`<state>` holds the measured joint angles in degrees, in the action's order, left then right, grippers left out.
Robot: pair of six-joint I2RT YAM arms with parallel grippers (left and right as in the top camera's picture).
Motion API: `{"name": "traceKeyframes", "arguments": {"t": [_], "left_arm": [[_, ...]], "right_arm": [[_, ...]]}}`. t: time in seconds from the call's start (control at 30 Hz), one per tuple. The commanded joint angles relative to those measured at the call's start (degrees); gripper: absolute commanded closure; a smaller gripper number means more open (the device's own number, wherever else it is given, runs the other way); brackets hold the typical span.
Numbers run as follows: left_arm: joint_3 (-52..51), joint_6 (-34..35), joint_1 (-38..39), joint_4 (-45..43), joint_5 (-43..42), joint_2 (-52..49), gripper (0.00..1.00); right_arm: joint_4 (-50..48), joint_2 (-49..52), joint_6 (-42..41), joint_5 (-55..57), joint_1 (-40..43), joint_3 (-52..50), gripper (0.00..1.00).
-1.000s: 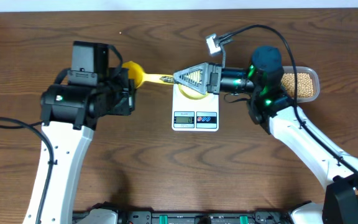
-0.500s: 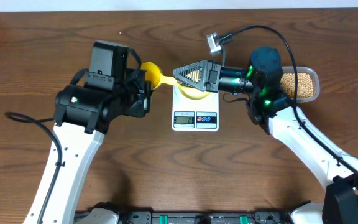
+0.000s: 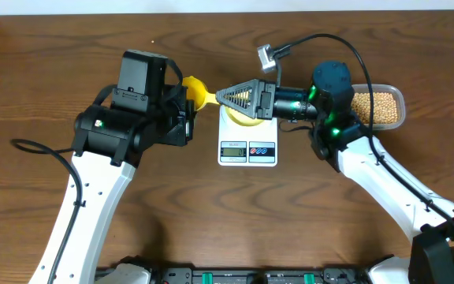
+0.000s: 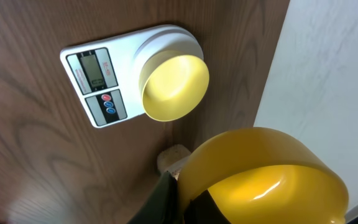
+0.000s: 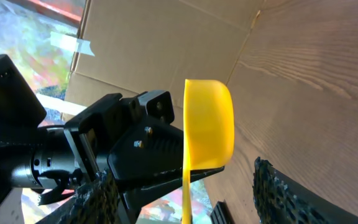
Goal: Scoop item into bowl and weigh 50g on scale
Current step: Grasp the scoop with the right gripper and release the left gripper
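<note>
The white scale [image 3: 247, 146] [image 4: 98, 78] stands mid-table with the pale yellow bowl [image 4: 174, 86] on it. The bowl [image 3: 241, 119] looks empty and is partly under my right gripper in the overhead view. Beans [image 3: 377, 106] fill a clear tub at the right. My left gripper [image 3: 189, 101] [image 4: 182, 196] is shut on the cup end of a bright yellow scoop [image 3: 196, 87] [image 4: 260, 177]. The scoop [image 5: 209, 121] runs its handle between the fingers [image 5: 284, 193] of my right gripper [image 3: 221, 95] [image 5: 188, 199]. Those jaws stand apart on either side of the handle, not touching it.
The clear tub [image 3: 401, 101] sits at the far right behind my right arm. A cable with a white plug [image 3: 268, 55] loops above the scale. The table's back edge [image 3: 227, 13] runs close behind the scoop, and a cardboard wall [image 5: 166, 37] stands at the left.
My left arm has carried the scoop to the right, sliding its handle deeper between the right fingers. The right jaws have narrowed around the handle.
</note>
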<state>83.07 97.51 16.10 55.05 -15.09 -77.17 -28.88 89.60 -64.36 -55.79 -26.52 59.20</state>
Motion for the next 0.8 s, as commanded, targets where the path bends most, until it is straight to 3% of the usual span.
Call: {"name": "traceKeyframes", "arguments": {"t": [0.0, 0.63, 0.77], "left_arm": [[0.7, 3.0, 0.1, -0.1, 0.8, -0.3, 0.93], [0.6, 4.2, 0.1, 1.1, 0.8, -0.3, 0.93], [0.6, 4.7, 0.1, 1.2, 1.3, -0.3, 0.93]], "right_arm": [[0.0, -0.1, 0.8, 0.2, -1.0, 0.8, 0.32], [-1.9, -0.1, 1.4, 6.0, -1.7, 0.8, 0.34], [-2.0, -0.1, 1.4, 6.0, -1.7, 0.8, 0.48]]}}
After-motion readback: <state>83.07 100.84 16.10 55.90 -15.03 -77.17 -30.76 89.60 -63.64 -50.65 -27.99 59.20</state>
